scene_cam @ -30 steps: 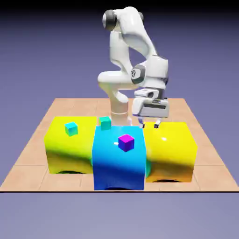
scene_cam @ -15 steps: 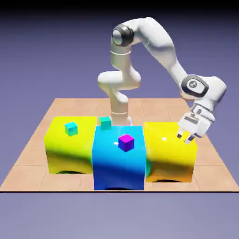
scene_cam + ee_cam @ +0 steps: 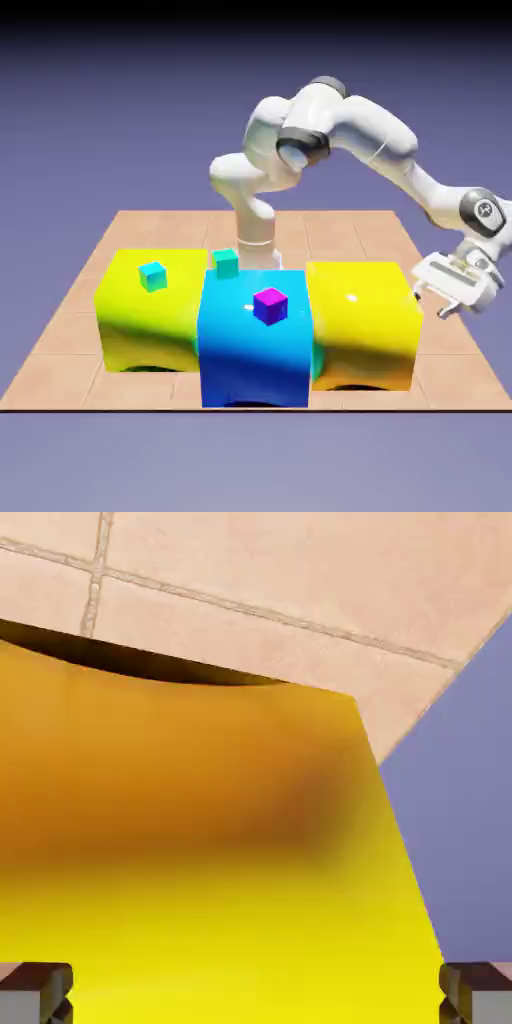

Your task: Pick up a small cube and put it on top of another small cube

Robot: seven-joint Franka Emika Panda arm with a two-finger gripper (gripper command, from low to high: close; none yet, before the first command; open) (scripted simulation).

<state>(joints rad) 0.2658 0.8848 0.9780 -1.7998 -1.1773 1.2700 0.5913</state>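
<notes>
From my remote console, the gripper (image 3: 452,297), jaws spread wide and empty, has swung out past the right-hand yellow block (image 3: 362,320) to about three o'clock of the purple cube (image 3: 270,305), hunting a red cube no view shows.

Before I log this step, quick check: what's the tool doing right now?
Tool: open and empty, out past the yellow block on the exterior view's right.

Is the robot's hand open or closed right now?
Open. In the hand view the gripper has its two grey fingertips far apart at the bottom corners, with only the yellow block showing between them.
</notes>
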